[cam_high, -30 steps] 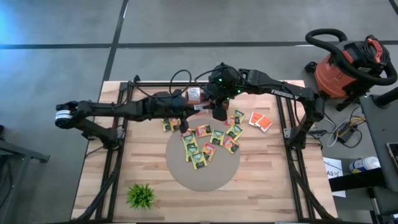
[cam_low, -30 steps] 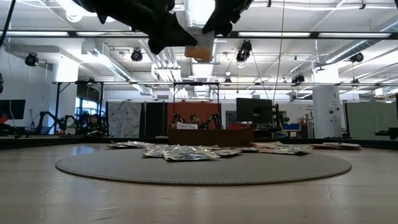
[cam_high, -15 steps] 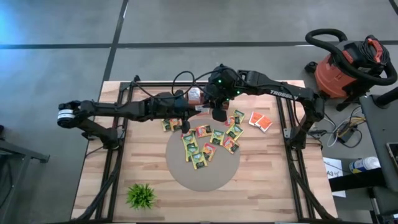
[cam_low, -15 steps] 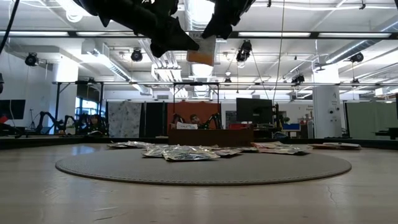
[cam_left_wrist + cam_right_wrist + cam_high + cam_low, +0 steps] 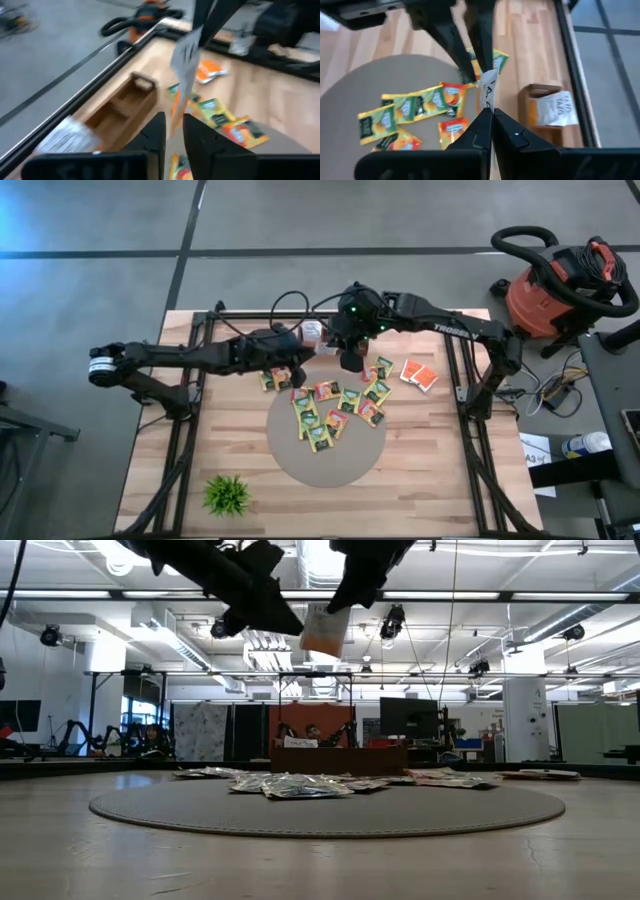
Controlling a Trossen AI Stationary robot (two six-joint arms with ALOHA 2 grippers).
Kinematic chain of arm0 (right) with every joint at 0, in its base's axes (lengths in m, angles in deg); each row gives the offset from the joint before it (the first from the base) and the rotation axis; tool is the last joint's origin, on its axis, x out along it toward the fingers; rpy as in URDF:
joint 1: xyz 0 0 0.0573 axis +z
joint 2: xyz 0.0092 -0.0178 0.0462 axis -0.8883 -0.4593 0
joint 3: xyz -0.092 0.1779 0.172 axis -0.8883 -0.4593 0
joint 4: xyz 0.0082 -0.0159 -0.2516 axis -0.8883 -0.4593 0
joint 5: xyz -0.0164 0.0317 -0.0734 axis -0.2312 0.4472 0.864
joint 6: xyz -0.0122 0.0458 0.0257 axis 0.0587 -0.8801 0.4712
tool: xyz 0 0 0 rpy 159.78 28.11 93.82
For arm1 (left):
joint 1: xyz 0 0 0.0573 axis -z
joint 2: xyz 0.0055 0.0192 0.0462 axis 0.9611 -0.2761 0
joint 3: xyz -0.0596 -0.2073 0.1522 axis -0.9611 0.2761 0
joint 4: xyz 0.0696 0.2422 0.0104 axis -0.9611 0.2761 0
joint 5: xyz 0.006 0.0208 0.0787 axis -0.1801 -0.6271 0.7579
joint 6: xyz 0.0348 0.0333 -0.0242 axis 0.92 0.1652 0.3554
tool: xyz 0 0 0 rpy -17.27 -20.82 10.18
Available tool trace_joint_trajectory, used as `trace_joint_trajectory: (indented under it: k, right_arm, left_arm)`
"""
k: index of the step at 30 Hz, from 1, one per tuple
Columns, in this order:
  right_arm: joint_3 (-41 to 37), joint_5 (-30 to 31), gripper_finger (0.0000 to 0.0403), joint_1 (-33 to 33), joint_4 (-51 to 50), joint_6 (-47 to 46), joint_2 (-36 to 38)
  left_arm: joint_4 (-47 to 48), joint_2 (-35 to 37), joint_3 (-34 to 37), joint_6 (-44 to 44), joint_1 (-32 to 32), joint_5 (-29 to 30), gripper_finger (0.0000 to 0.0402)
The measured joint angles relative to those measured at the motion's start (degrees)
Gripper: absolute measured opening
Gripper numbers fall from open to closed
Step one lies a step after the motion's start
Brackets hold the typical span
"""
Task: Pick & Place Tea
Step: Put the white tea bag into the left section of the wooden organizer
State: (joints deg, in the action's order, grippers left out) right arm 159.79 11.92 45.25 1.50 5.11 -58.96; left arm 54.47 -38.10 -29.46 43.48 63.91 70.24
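High above the table hangs one tea sachet (image 5: 323, 632), orange along its lower edge, also seen in the wrist views (image 5: 186, 55) (image 5: 487, 92). My right gripper (image 5: 338, 602) (image 5: 491, 114) is shut on it. My left gripper (image 5: 285, 618) (image 5: 173, 132) is open just beside it, its fingers standing on either side of the sachet's lower end. Several yellow-green and orange sachets (image 5: 330, 410) lie flat on a round grey mat (image 5: 325, 460). My right gripper pinches the sachet's upper edge (image 5: 489, 102) between its two fingers, coming down at a slant from above. The sachet hangs below the fingers, slightly tilted, far clear of the table. My left gripper: whether its fingers (image 5: 470, 70) touch the sachet's lower end, I cannot tell.
A wooden box (image 5: 545, 107) (image 5: 125, 105) with a white tea sachet in it stands by the table's far rail. Two orange sachets (image 5: 419, 374) lie on bare wood right of the mat. A small green plant (image 5: 227, 494) stands near the front left. A red vacuum (image 5: 560, 280) stands beyond the table.
My right gripper has shut on the sachet's upper edge. My left gripper has opened, let go and drawn back a little toward the table's left. The sachet has stayed high up and now hangs a bit tilted from the right gripper.
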Motion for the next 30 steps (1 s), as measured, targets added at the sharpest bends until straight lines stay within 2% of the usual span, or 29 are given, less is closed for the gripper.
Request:
trace_joint_trajectory:
  k: [4,8,15,21,27,30]
  right_arm:
    - [-1.00,0.15,0.0008,-1.73,3.59,-1.37,0.00]
    - [-4.23,-0.01,0.0008,-3.69,10.42,-2.83,-0.54]
    - [-3.59,-1.20,0.0008,-6.46,12.97,-3.65,-9.44]
    - [3.42,-2.20,0.0008,-9.72,14.03,-3.08,-18.96]
    - [13.82,-2.32,0.0008,-12.35,6.94,-2.38,-27.61]
    - [18.69,-4.35,0.0008,-12.78,3.84,-1.76,-30.81]
  left_arm:
    - [7.08,3.95,0.12,-2.82,0.11,2.38,0.0077]
    - [8.28,9.44,2.54,-4.55,1.22,2.52,0.0077]
    - [8.54,18.87,9.47,-11.37,2.88,6.20,0.0078]
    - [8.78,23.68,14.16,-17.53,3.28,6.41,0.0078]
    - [9.08,26.54,16.57,-20.74,3.58,6.41,0.0078]
    - [9.26,27.17,16.79,-20.55,3.58,6.43,0.0078]
